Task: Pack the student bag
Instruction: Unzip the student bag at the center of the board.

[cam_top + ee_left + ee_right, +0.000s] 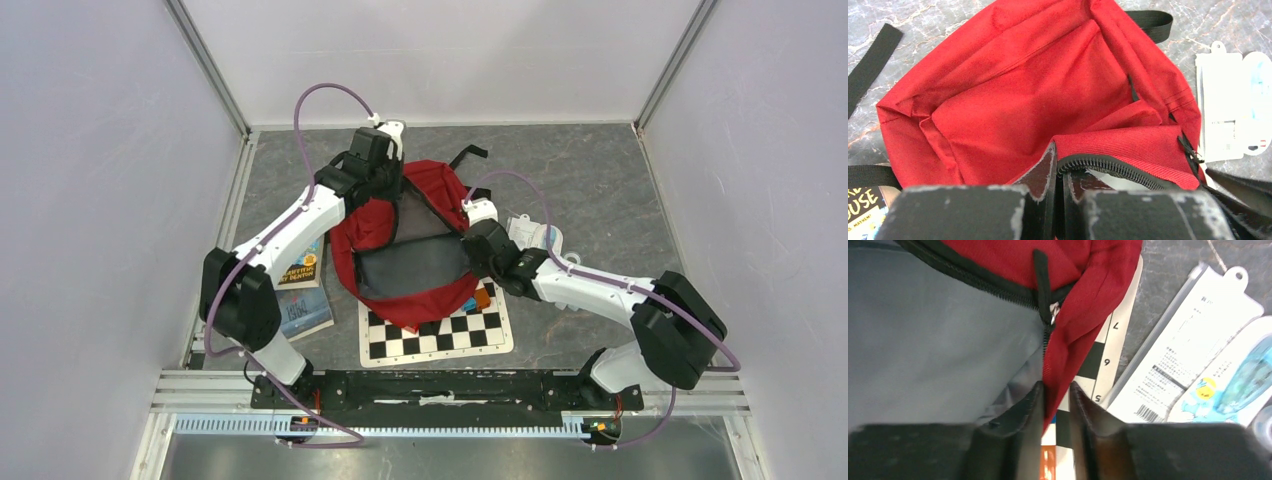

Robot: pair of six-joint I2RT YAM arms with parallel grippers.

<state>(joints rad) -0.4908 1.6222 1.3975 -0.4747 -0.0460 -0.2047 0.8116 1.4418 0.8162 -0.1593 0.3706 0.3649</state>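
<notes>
Student bag (352,240) lengthwise near-far, opening nearward

Red student bag (362,228), grey lining (415,270); black-white chequered board (440,335); grey marbled table (580,170).

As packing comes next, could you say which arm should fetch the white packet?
Right: the packet lies beside the right gripper, whose jaws stand slightly apart, while the left gripper is shut on the bag.
</notes>
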